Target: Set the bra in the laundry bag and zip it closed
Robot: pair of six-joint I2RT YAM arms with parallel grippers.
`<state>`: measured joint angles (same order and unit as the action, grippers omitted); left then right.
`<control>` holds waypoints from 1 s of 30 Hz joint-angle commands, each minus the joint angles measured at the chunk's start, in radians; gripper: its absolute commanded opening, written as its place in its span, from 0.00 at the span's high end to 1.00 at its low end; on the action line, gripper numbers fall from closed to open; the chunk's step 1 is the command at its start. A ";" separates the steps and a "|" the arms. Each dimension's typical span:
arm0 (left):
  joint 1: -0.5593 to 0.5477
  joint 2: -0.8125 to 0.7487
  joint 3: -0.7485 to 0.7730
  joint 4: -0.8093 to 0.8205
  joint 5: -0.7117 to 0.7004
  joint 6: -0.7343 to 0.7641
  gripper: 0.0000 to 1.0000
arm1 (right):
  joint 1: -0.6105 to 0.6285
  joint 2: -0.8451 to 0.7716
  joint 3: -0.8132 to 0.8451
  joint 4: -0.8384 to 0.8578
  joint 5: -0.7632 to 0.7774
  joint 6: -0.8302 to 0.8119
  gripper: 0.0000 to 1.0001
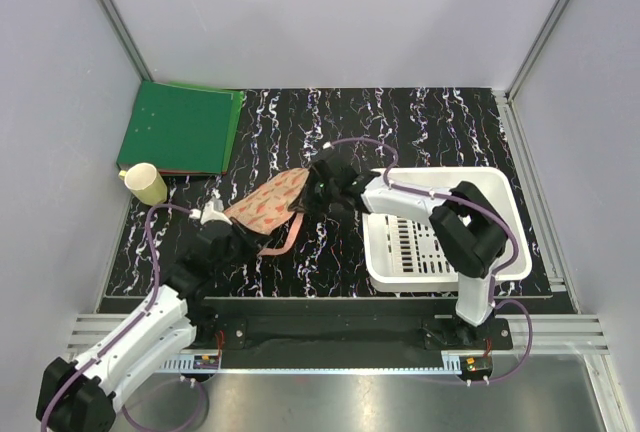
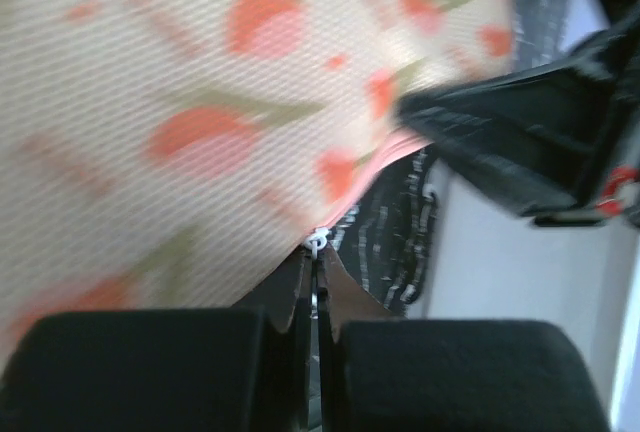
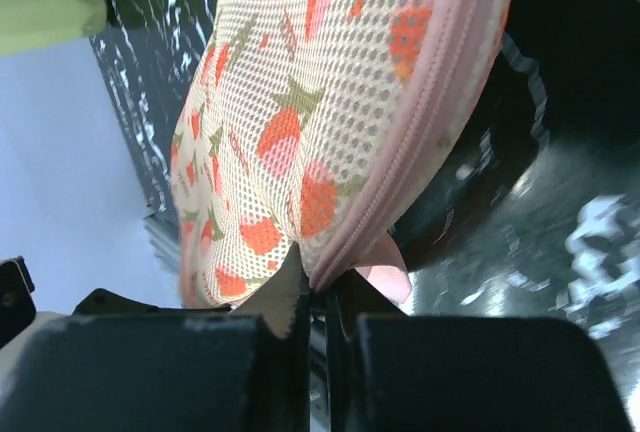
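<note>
The laundry bag (image 1: 268,202), peach mesh with red-orange prints, hangs closed between my two grippers above the black marbled table. My left gripper (image 1: 222,220) is shut on the small white zipper pull (image 2: 317,242) at the bag's near-left end; the bag's fabric (image 2: 200,102) fills the left wrist view. My right gripper (image 1: 312,190) is shut on the bag's far-right edge (image 3: 320,102), pinching it beside the pink zipper seam (image 3: 420,132). The pink loop strap (image 1: 285,237) dangles below. The bra is not in view.
A white slotted basket (image 1: 375,252) stands at the right under my right arm. A green folder (image 1: 180,130) lies at the back left. A pale yellow cup (image 1: 147,184) stands at the left edge.
</note>
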<state>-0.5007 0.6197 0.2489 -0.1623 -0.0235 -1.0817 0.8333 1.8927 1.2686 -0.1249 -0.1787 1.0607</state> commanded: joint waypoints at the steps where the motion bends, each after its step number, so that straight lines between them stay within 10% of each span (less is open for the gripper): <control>1: 0.001 -0.076 0.069 -0.265 -0.186 -0.035 1.00 | -0.111 0.006 0.067 -0.027 0.056 -0.175 0.99; 7: 0.004 -0.134 0.055 -0.270 -0.208 -0.020 1.00 | -0.146 0.089 0.254 -0.183 0.047 -0.476 0.99; 15: 0.005 -0.034 -0.004 0.044 -0.021 0.026 1.00 | -0.088 0.028 0.261 -0.282 -0.016 -0.362 0.23; 30: -0.035 -0.051 0.003 0.095 0.016 0.016 1.00 | 0.052 -0.058 -0.035 0.163 -0.117 0.033 0.29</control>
<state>-0.5228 0.6098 0.2401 -0.1440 -0.0296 -1.0626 0.8867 1.8168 1.2350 -0.1329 -0.2741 0.9955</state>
